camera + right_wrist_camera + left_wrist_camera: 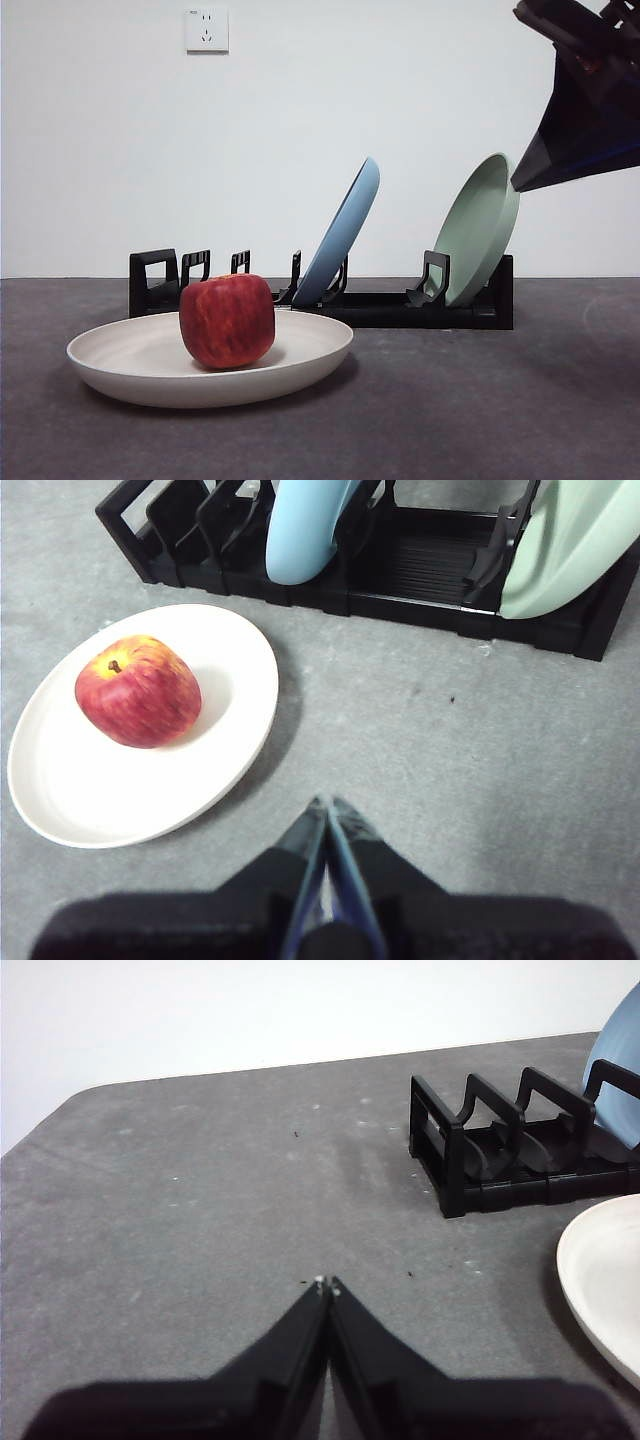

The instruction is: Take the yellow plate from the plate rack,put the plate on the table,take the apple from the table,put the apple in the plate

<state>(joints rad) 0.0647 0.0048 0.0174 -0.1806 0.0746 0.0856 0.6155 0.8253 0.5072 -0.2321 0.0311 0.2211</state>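
Right pincer (pixel 326 805): jaws pressed together, tips meeting, nothing between them. It hangs above bare desk (pixel 470 750), clear of the surface, with the yellow plate (pixel 70 800) off to one side and the plate rack (pixel 420 580) beyond it. In the front view this arm is the large dark shape entering at the upper right corner, above the rack's end.

Left pincer (pixel 327 1283): jaws likewise closed tip to tip, gripping nothing. It is poised over an open stretch of the desk, with the loop end of the rack near it and only an edge of the yellow plate showing at the side of its view.

Yellow plate: lies flat on the desk, just in front of the rack and apart from both pincers. Its slot end of the rack stands vacant.

Apple (pixel 227 321): rests inside the yellow plate, toward the side nearer the rack, stem hollow tilted upward. No jaw touches it.

Plate rack: stands on the desk behind the plate, parallel to the wall (pixel 300 130). A light blue plate (pixel 340 235) leans in the middle slots. A sage green plate (pixel 480 235) leans in the slots at the far end, beneath the right arm.

Wall: plain white, carrying a power socket (pixel 207 30) high up.
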